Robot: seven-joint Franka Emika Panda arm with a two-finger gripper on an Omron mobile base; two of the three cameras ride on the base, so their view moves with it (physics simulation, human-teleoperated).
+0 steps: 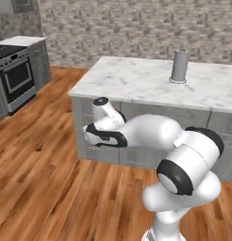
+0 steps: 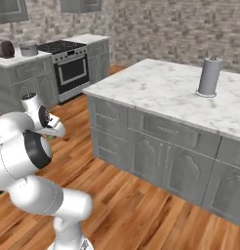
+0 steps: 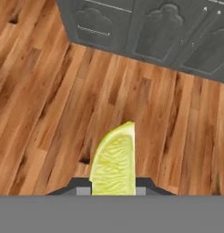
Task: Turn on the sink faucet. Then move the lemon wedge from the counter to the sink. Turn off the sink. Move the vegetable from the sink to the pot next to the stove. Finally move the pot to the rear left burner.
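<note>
My gripper (image 3: 112,190) is shut on the lemon wedge (image 3: 114,164), a yellow-green slice that stands up between the fingertips above the wooden floor. The hand (image 1: 101,135) hangs in front of the island's cabinet side, below the white marble counter (image 1: 136,80). A speck of green, the wedge (image 2: 52,138), peeks out under the hand in the right base view. The silver pot (image 2: 28,48) sits on the far counter beside the stove (image 2: 68,63). The stove (image 1: 12,70) also stands at the left wall. The sink and the sink faucet are out of view.
A tall grey cylinder (image 1: 179,66) stands on the island top, also seen as the cylinder (image 2: 210,76). A dark toaster (image 2: 2,48) is next to the pot. Grey cabinet fronts (image 3: 145,32) lie ahead of the hand, with open wooden floor (image 1: 37,179) between island and stove.
</note>
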